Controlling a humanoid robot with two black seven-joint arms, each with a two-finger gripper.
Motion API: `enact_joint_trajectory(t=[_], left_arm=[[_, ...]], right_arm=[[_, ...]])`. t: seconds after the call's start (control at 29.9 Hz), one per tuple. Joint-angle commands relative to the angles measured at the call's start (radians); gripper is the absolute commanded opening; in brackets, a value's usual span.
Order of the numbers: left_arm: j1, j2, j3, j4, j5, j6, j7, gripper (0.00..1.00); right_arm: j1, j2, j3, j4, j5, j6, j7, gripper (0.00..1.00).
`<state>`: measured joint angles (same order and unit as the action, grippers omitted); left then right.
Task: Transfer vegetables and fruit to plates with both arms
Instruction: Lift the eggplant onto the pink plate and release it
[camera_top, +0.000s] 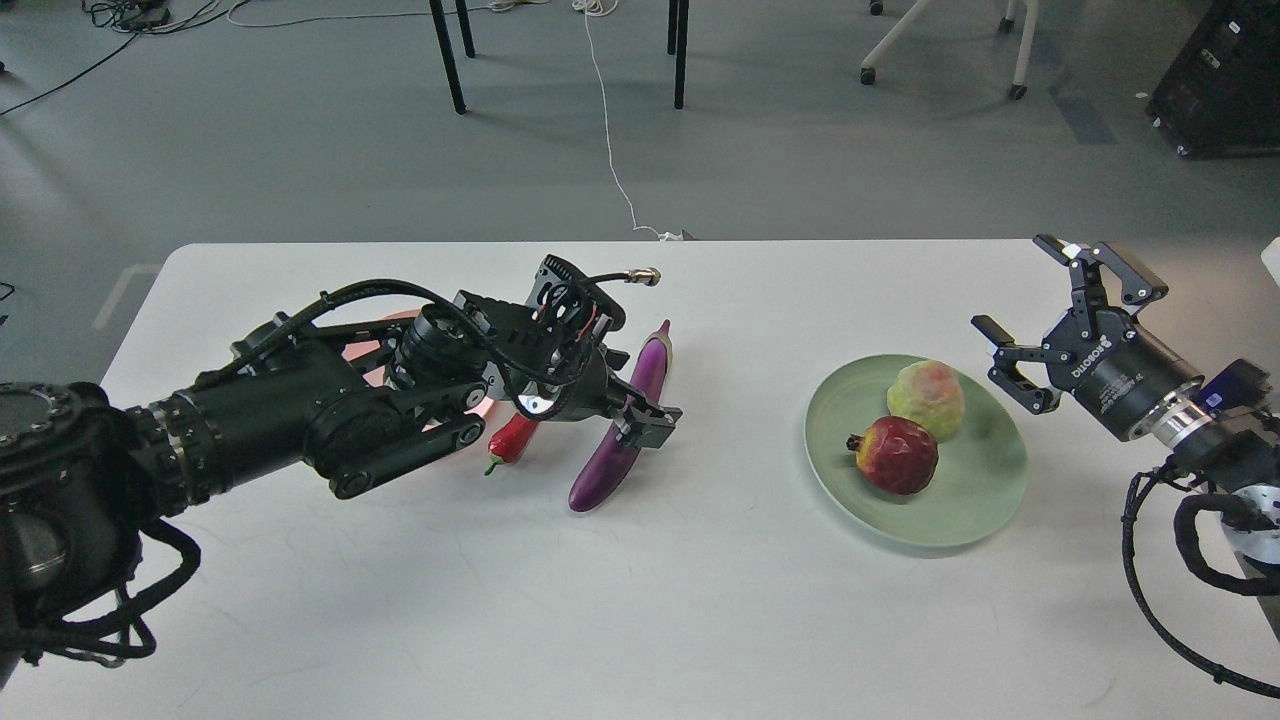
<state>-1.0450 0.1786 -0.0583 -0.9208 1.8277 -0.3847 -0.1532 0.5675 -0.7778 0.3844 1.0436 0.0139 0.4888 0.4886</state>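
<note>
Your left gripper (648, 422) sits on the eggplant (622, 430), which lies on the bench with its long axis running near-to-far; jaws are across its middle, though whether they actually grip I cannot tell. Chili (512, 438) lies just left of the eggplant, with the pink plate (372, 352) behind that arm. Right gripper (1040, 315), jaws wide and empty, is well right of the eggplant, past the green plate (960, 510) carrying both fruits.

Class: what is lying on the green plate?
On the green plate lie two fruits: a pale yellow-green fruit behind a dark red fruit. They hide the plate surface beneath them; nothing else shows there.
</note>
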Motion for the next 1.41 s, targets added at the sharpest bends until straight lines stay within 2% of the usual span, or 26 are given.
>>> enact_joint_trajectory(t=[0.0,0.27,0.4,0.44,0.5,0.54,0.64,0.74,0.87,1.04,1.14,1.21,1.27,1.37], left_arm=[[0.02,-0.004,0.002,0.019,-0.004,0.001,0.015,0.93],[0.057,-0.008,0.0,0.028,-0.018,0.004,0.035,0.87],[0.068,-0.01,-0.002,0.031,-0.077,0.001,0.037,0.62],[0.068,-0.01,-0.002,0.031,-0.094,0.001,0.038,0.52],[0.069,-0.01,-0.002,0.03,-0.12,0.003,0.059,0.25],[0.069,-0.008,-0.003,0.03,-0.131,0.004,0.079,0.16],[0.068,-0.007,-0.009,0.017,-0.177,0.01,0.132,0.08],[0.065,-0.005,-0.015,0.004,-0.223,0.012,0.144,0.07],[0.05,0.019,-0.046,-0.091,-0.283,0.012,0.168,0.07],[-0.001,0.145,-0.123,-0.205,-0.317,0.0,0.182,0.07],[-0.007,0.266,-0.12,-0.216,-0.317,-0.002,0.164,0.08],[0.003,0.349,-0.109,-0.216,-0.317,-0.002,0.133,0.08],[0.019,0.415,-0.1,-0.214,-0.315,-0.002,0.106,0.08],[0.069,0.508,-0.077,-0.204,-0.312,0.003,0.087,0.09]], right_arm=[[-0.001,-0.006,0.001,0.001,0.0,0.0,0.0,0.97],[-0.001,-0.009,0.001,0.001,-0.003,0.0,0.0,0.97],[-0.001,-0.009,0.001,0.001,-0.005,0.0,0.0,0.97],[-0.001,-0.009,0.001,0.001,-0.005,0.0,0.0,0.97],[-0.001,-0.009,0.001,0.001,-0.005,0.0,0.0,0.97],[-0.001,-0.009,0.001,0.001,-0.005,0.0,0.0,0.97],[-0.001,-0.009,0.001,0.001,-0.008,0.0,0.0,0.97],[-0.001,-0.009,0.001,0.001,-0.009,0.0,0.0,0.97],[-0.001,-0.008,0.001,-0.001,-0.009,0.0,0.0,0.97],[-0.001,-0.009,0.001,-0.001,-0.011,0.0,0.0,0.97],[-0.001,-0.008,0.001,-0.001,-0.012,0.0,0.0,0.97],[-0.001,-0.006,-0.001,-0.001,-0.012,0.0,0.0,0.97],[-0.001,-0.006,-0.001,-0.002,-0.012,0.0,0.0,0.97],[0.0,-0.006,-0.002,-0.002,-0.015,0.0,0.0,0.97]])
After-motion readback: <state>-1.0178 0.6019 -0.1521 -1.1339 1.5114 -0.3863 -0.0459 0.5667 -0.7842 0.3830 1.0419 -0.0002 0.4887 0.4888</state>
